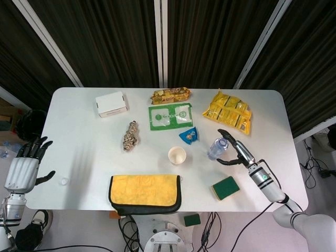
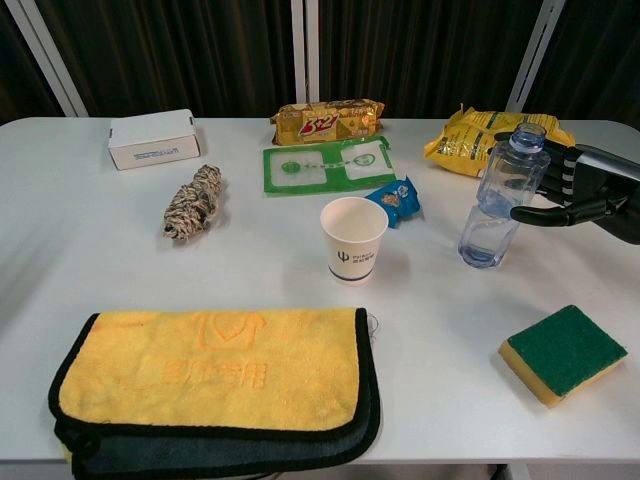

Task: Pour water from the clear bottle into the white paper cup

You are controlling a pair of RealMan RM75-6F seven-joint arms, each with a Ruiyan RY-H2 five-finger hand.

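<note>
The clear bottle stands on the table right of the white paper cup, with a little water in its base and no cap on its neck. My right hand is beside the bottle on its right. Its fingers reach behind the bottle and its thumb in front, apart and not closed on it. The cup stands upright near the table's middle and looks empty. My left hand hangs open off the table's left edge, holding nothing; the chest view does not show it.
A yellow cloth lies in front of the cup and a green sponge at the front right. Behind are a blue wrapper, green sheet, snack packs, yellow bag, white box and rope bundle. A small cap lies front left.
</note>
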